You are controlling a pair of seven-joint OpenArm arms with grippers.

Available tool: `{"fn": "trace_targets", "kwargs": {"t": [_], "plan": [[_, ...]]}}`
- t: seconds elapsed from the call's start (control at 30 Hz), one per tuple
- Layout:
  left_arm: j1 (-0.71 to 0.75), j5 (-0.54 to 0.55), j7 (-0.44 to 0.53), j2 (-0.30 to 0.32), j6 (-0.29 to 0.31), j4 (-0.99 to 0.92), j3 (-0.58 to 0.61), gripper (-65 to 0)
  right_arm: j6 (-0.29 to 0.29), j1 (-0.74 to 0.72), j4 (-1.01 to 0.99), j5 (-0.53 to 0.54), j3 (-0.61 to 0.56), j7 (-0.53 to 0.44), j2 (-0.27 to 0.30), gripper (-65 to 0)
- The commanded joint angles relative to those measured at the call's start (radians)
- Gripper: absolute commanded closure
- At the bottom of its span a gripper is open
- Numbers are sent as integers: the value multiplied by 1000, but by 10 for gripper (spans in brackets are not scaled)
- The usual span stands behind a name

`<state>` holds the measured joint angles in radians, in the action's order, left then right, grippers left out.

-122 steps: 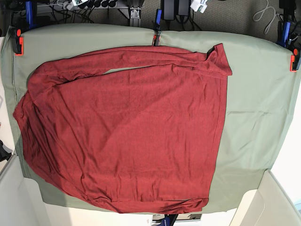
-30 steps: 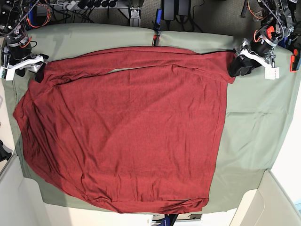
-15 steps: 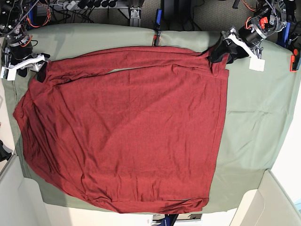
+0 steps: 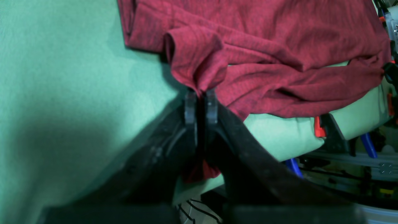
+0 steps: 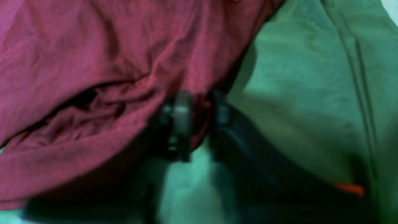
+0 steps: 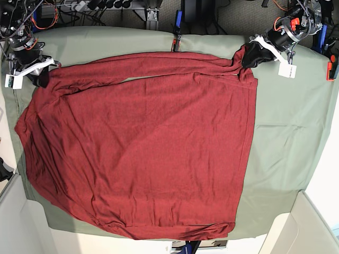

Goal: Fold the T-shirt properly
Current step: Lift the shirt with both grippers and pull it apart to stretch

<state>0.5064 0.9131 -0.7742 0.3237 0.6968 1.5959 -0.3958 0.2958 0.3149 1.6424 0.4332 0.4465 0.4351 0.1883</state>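
Both grippers have closed since the earlier frames — the left gripper (image 4: 201, 102) now has its jaws pressed together on a bunched corner of the T-shirt (image 6: 143, 143), and the right gripper (image 5: 199, 115) pinches the fabric edge at the opposite far corner. With both far corners held, the first fold looks ready to begin. Each arm reaches in low from beyond the far edge of the bench (image 6: 286, 132), wrists angled toward the cloth. Otherwise the dark red shirt lies spread flat on the sage-green cover — wrinkled along its far edge.
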Motion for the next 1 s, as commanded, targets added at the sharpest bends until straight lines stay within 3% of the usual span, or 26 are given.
{"fn": "trace_targets", "kwargs": {"t": [0.0,0.1,0.57,0.77,0.97], "plan": [[7,-11,-14,9,1,19,-3,0,10,-7,14,7,5,-19,13,0],[13,5,-25,9,1,65,-13,0,76,-7,14,-29,5,-19,13,0],[124,71,-43,43,1,468,-209,0,105,-31,127,80,160,55,21,0],[39,50,-26,91,1,441,-192,0,105,-116,111,79,159,55,36,0],[-164,-70,63,141,1,235,-18,0,105,-262,-28,33,103,55,36,0]]}}
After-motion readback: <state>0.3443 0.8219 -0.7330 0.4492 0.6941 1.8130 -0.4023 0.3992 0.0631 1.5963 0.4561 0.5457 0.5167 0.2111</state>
